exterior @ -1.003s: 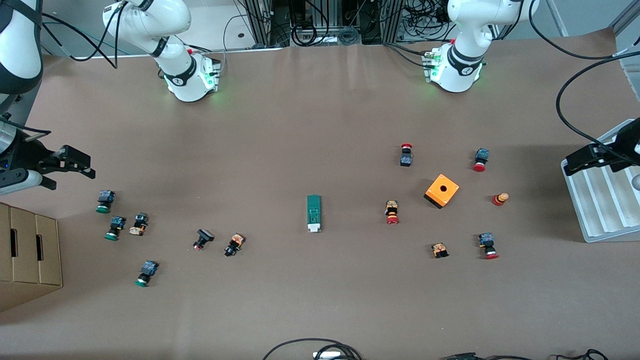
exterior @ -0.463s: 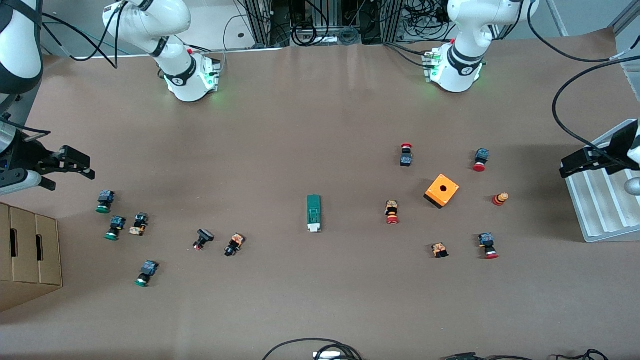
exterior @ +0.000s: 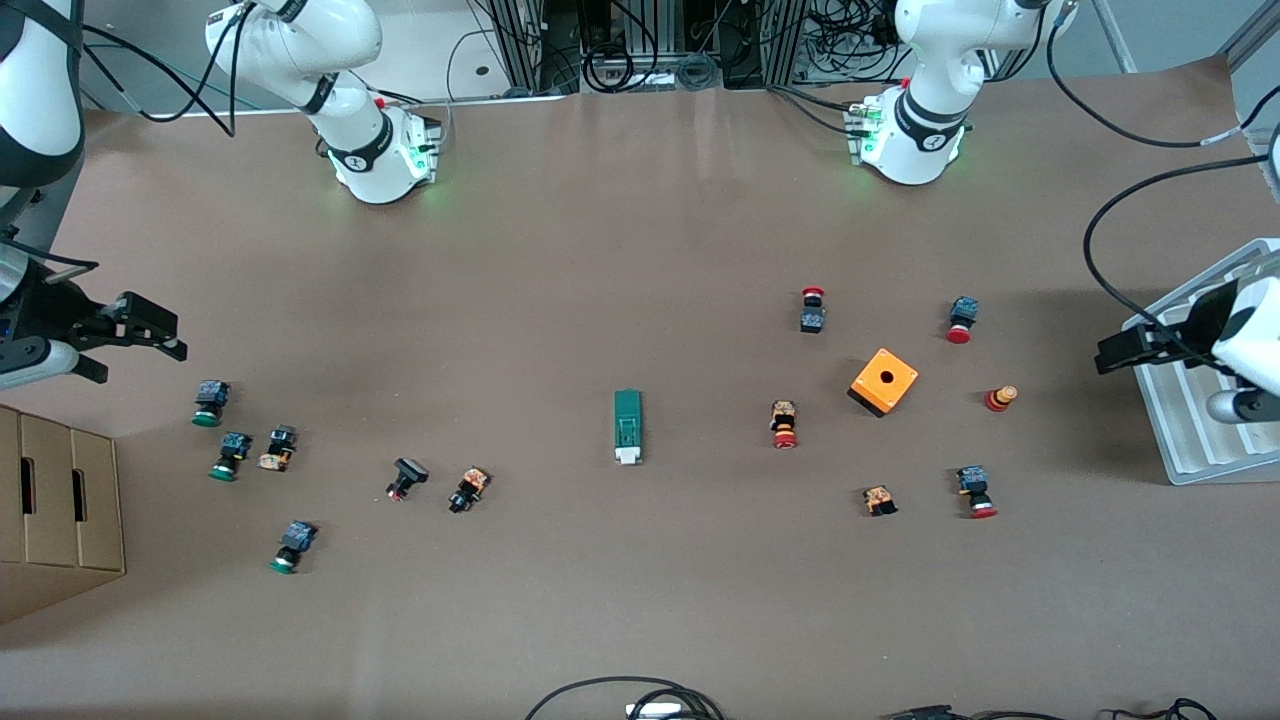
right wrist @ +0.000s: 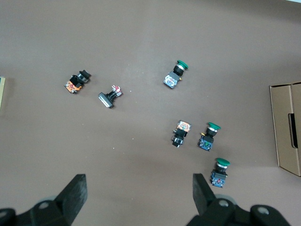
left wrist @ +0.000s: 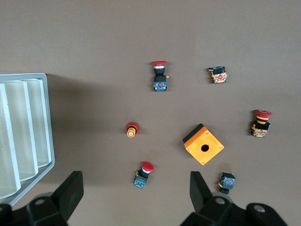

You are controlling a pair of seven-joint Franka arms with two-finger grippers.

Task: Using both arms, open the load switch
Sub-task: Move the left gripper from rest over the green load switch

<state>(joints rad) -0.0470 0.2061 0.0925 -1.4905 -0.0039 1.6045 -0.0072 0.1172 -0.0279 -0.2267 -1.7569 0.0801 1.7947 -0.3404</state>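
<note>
One load switch (exterior: 627,427) lies mid-surface. Six push buttons sit toward the right arm's end of it, six more around one orange box (exterior: 884,381) toward the left arm's end. Both end effectors, left (exterior: 1118,352) and right (exterior: 150,330), hover apart-fingered, well away from the switch.

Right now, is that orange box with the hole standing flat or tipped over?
Flat, as far as the views show. The orange box rests on the table with its holed face turned straight up; the left wrist view shows the same.

Load switch (exterior: 627,426) dk green w/ white end; cube box (exterior: 884,382) orange; table (exterior: 600,250) brown; buttons red/green caps.
</note>
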